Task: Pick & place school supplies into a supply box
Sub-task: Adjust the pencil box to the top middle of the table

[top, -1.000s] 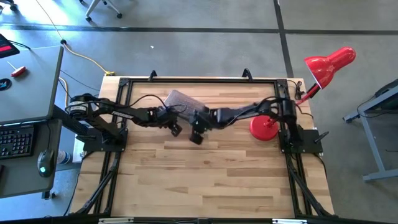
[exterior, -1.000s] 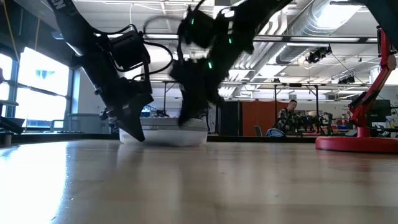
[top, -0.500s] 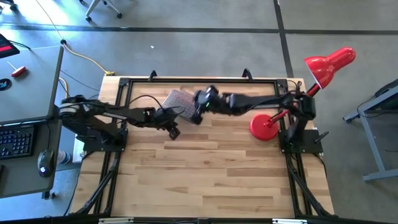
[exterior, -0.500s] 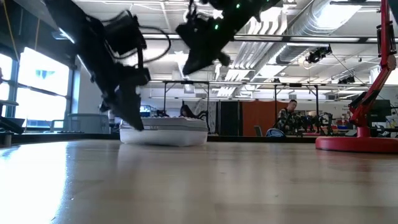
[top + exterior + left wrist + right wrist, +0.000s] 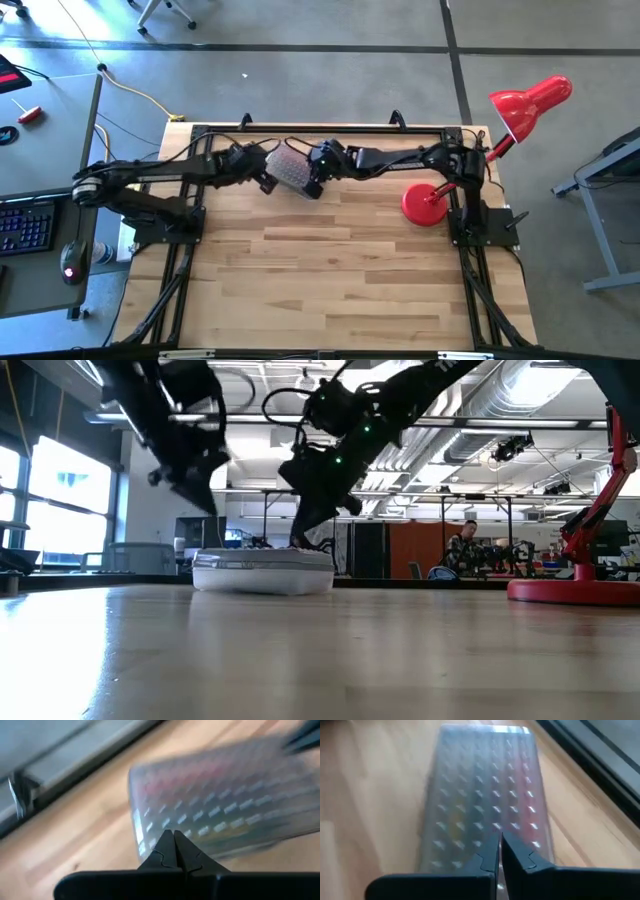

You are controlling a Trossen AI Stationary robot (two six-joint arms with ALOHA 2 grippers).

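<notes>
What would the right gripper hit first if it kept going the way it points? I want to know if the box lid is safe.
Probably the box lid: the shut right gripper points down at it.

red desk lamp (image 5: 520, 115), keyboard (image 5: 27, 228), person (image 5: 464, 548)

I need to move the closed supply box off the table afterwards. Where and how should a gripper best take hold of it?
The supply box lies flat with its lid closed, low and long. It is probably best gripped across its narrow width near the middle, coming from above with jaws opened wide over the long side walls. The textured lid offers no handle. Both the left gripper and right gripper are shut beside it now.
</notes>
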